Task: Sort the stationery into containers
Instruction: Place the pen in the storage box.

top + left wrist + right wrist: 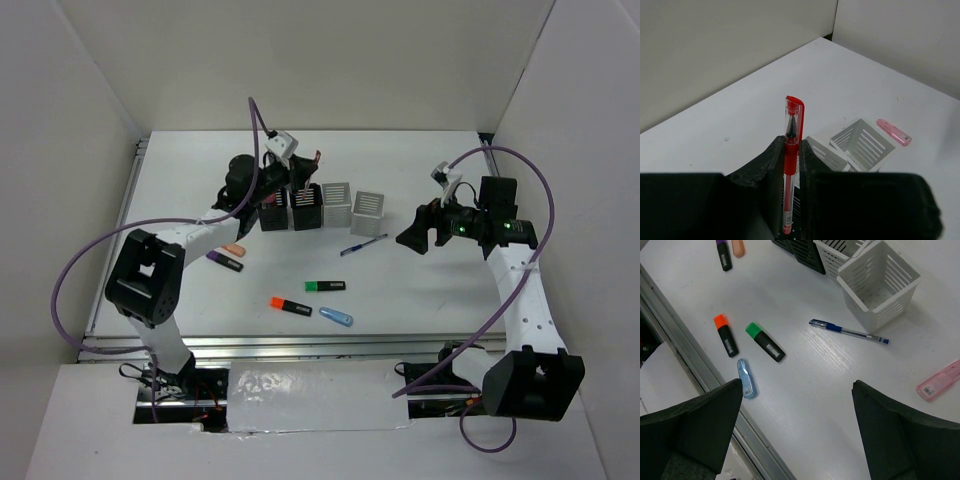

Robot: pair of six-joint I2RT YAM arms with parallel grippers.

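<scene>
My left gripper (300,180) is shut on a red pen (792,150) and holds it upright over the two black cups (275,213) (307,208). Two light grey cups (337,203) (368,211) stand to their right and also show in the left wrist view (862,145). My right gripper (420,232) is open and empty above the table (797,385). Below it lie a blue pen (847,331), a green highlighter (765,342), an orange highlighter (726,335), a light blue marker (746,378) and a pink marker (940,381). A purple marker (225,260) and a peach marker (232,248) lie at the left.
The metal rail (715,385) of the table's near edge runs close to the light blue marker. White walls enclose the table on three sides. Purple cables loop beside both arms.
</scene>
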